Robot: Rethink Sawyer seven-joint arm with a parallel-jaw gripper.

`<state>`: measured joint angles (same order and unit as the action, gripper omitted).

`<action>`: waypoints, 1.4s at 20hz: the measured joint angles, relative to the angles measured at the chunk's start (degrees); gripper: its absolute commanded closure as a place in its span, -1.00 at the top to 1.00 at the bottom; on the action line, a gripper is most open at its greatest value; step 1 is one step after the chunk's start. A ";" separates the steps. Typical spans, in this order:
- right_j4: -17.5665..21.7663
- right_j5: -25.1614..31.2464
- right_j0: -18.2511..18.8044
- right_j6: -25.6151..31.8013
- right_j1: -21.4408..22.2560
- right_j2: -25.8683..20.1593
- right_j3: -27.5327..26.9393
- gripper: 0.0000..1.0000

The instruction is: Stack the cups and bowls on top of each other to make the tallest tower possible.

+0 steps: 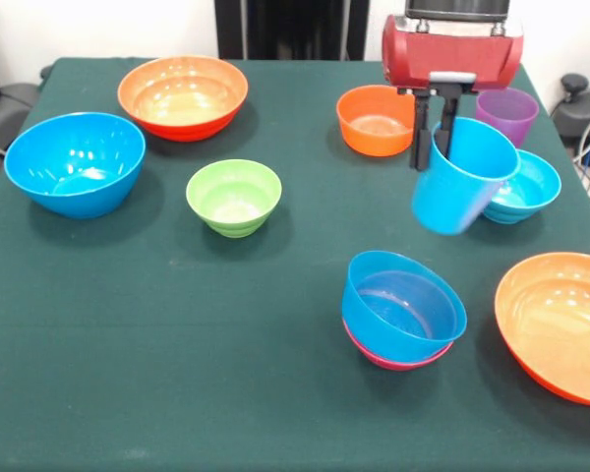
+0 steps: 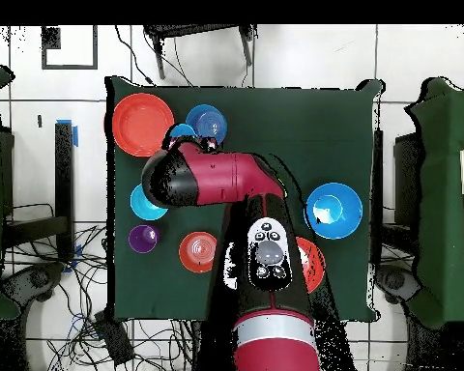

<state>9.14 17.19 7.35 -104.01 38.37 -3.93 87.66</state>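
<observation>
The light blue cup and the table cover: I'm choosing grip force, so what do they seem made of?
The light blue cup, held by the pincer, looks like smooth, glossy plastic: even colour, soft highlights, thin rim. The table cover looks like dark green matte cloth, probably felt-like: no shine, faint creases.

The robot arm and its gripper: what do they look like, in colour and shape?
The arm is glossy red with rounded black joints; one black section carries small light buttons. The gripper has a boxy red body, a grey plate beneath, and two thin black fingers.
</observation>
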 measured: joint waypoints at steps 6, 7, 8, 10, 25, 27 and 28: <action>0.09 -3.90 -0.05 0.00 -1.07 0.03 -0.97 -1.00; 0.11 -4.34 -0.06 0.00 -1.30 0.03 -1.02 -1.00; 0.11 -4.47 -0.06 0.00 -1.41 0.03 -1.04 -1.00; 0.14 -4.69 -0.06 0.00 -1.79 0.03 -1.04 -1.00; 0.22 -4.69 0.60 0.00 -4.57 0.02 -1.08 -1.00; 0.22 -4.69 0.62 0.00 -4.56 0.03 -1.09 -1.00; 0.24 -4.68 0.62 0.00 -4.51 0.02 -1.08 -1.00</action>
<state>9.38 12.52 7.97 -104.01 33.86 -3.90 86.58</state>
